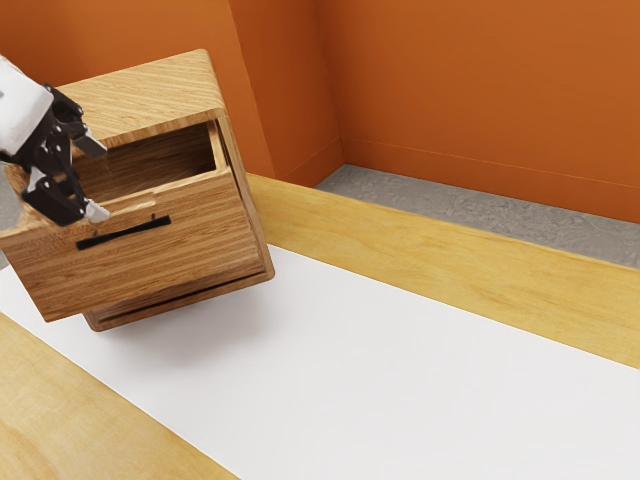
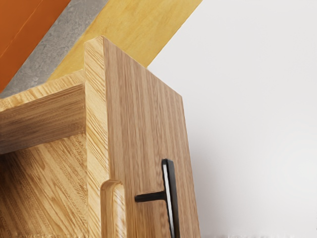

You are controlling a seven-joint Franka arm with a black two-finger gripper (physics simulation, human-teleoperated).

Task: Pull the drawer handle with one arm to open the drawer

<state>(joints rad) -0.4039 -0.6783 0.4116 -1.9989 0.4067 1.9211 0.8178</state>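
Exterior view — wooden drawer, black handle

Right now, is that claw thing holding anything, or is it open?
Gripper: jaws open, gripping nothing, close to the black handle of the pulled-out drawer.

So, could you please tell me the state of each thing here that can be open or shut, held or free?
drawer: open, pulled partly out of the cabinet.
handle: free, not held between the fingers.
gripper: open, fingers spread apart, beside the drawer front's upper edge.
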